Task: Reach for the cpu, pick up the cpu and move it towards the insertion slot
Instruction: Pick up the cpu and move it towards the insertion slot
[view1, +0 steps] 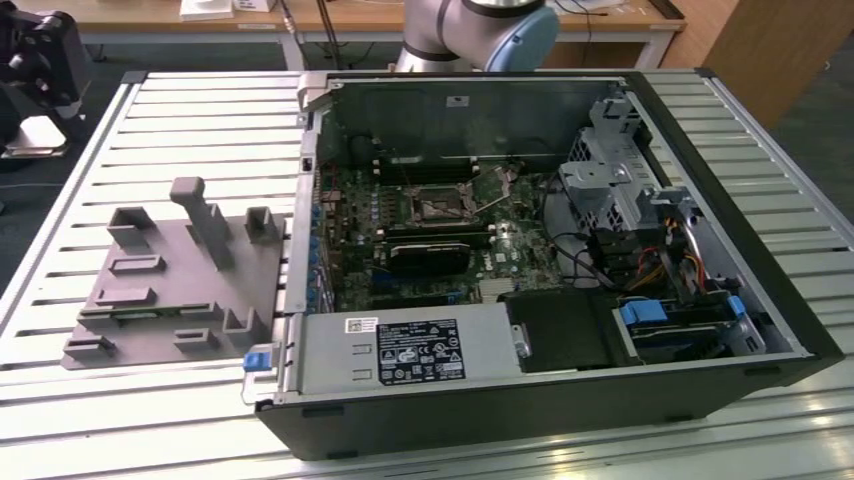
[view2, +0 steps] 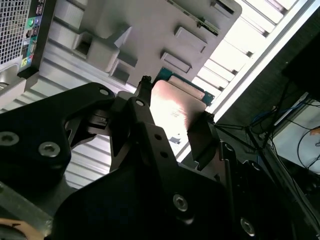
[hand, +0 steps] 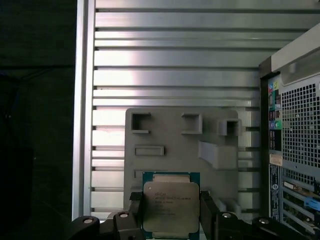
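Note:
The cpu (hand: 171, 205), a square chip with a silvery top and green rim, sits between the two black fingers of my gripper (hand: 171, 212), which is shut on its edges. It hangs well above the grey plastic fixture (hand: 180, 140). In the second wrist view the cpu (view2: 176, 102) is seen from below, clamped by the gripper (view2: 174, 119). The insertion slot (view1: 434, 207), a square socket with a dark centre and a silver frame, lies on the motherboard inside the open computer case (view1: 747, 250). The arm's base (view1: 481, 30) stands behind the case.
The grey fixture (view1: 167, 290) with upright posts lies on the slatted metal table (view1: 187, 120), at the exterior view's left of the case. Inside the case are a power supply (view1: 400, 350), drive cages (view1: 627, 190) and cables. The case's rear panel (hand: 295, 150) is near the gripper.

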